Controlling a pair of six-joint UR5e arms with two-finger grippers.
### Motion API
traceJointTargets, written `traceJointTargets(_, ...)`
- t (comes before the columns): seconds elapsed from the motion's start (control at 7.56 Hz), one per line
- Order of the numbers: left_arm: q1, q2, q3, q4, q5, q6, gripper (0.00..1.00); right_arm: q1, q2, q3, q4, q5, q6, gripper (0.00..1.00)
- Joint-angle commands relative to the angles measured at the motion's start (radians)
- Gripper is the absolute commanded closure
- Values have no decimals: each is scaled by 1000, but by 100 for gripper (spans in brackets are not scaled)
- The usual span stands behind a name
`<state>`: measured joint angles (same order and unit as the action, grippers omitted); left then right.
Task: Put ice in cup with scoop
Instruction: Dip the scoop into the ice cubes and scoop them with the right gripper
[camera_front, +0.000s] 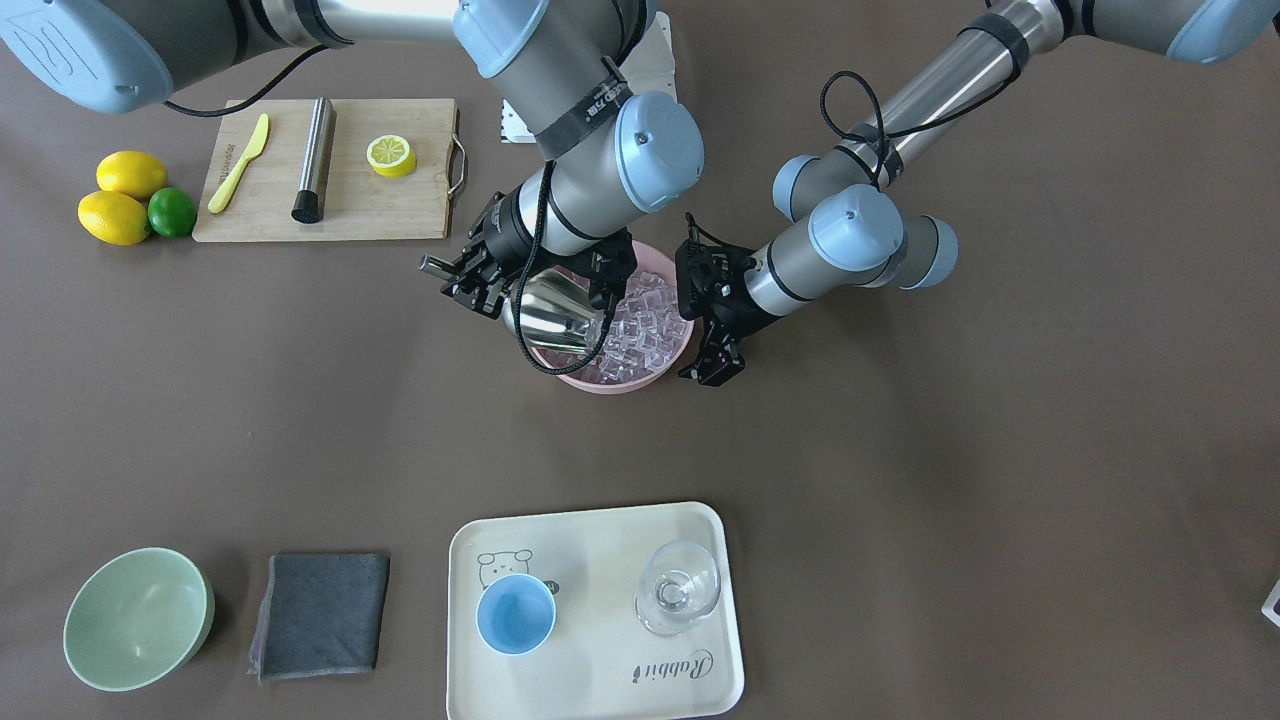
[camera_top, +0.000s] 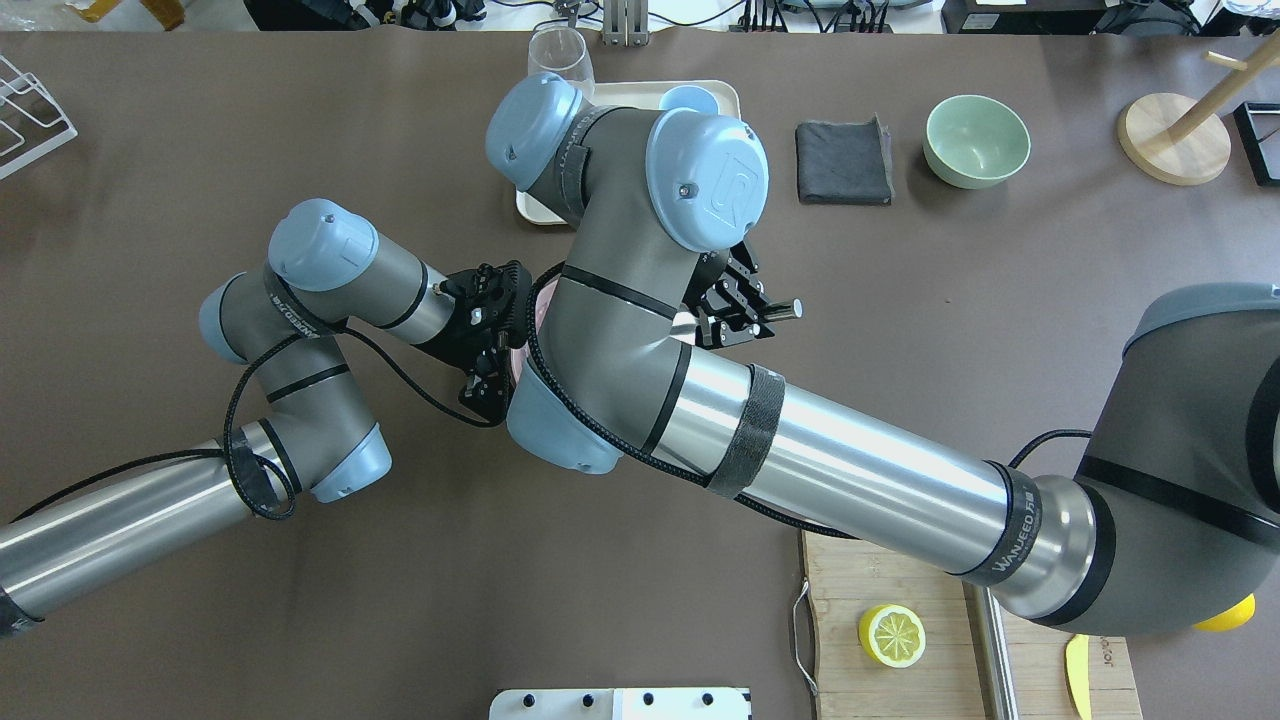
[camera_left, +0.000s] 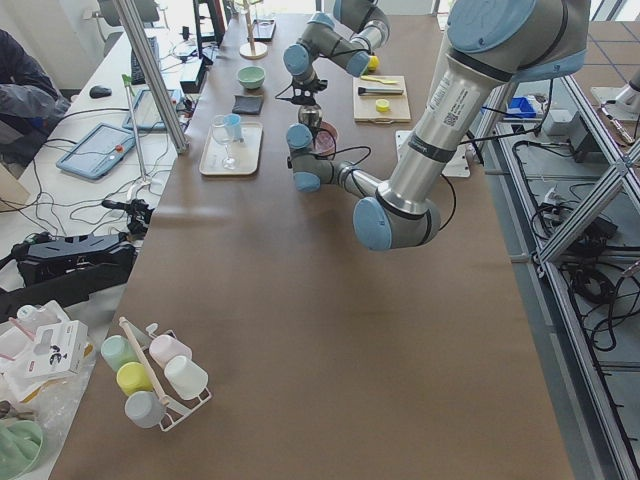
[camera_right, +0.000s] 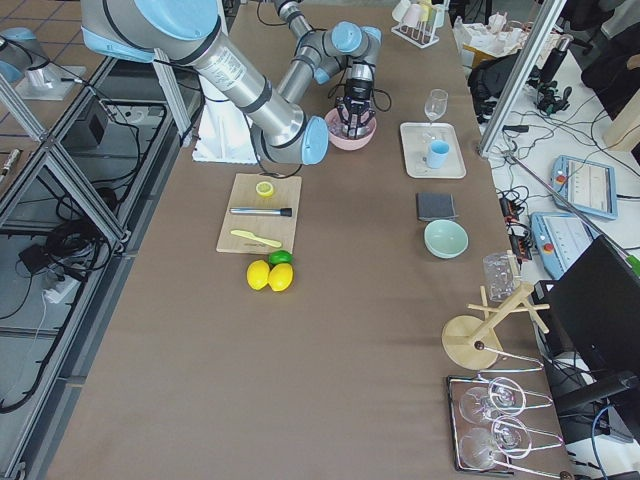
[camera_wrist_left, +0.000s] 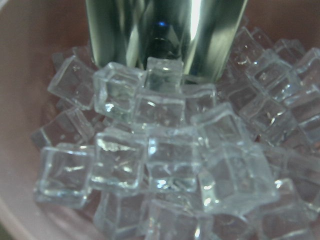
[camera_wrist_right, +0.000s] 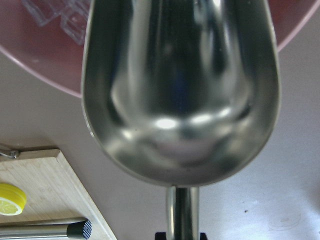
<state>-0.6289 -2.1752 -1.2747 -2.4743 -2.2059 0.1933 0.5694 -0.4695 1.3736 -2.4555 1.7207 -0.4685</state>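
Ice fills a pink bowl at the table's middle and shows close up in the left wrist view. My right gripper is shut on the handle of the steel scoop. The trough is empty and hangs over the bowl's rim, with its mouth at the ice. My left gripper sits at the bowl's opposite rim; I cannot tell whether it is open or shut. The light-blue cup stands empty on a cream tray.
A clear glass shares the tray. A grey cloth and a pale green bowl lie beside it. A cutting board holds a steel rod, a lemon half and a yellow knife.
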Motion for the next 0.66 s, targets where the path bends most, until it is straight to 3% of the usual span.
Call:
traceJointTargets(0.0, 0, 0, 0, 0, 0, 0, 3, -8, -4, -4, 55, 5, 54, 100)
traceJointTargets(0.53, 0, 2, 0, 0, 0, 0, 3, -34, -32, -1, 151, 8, 146, 100)
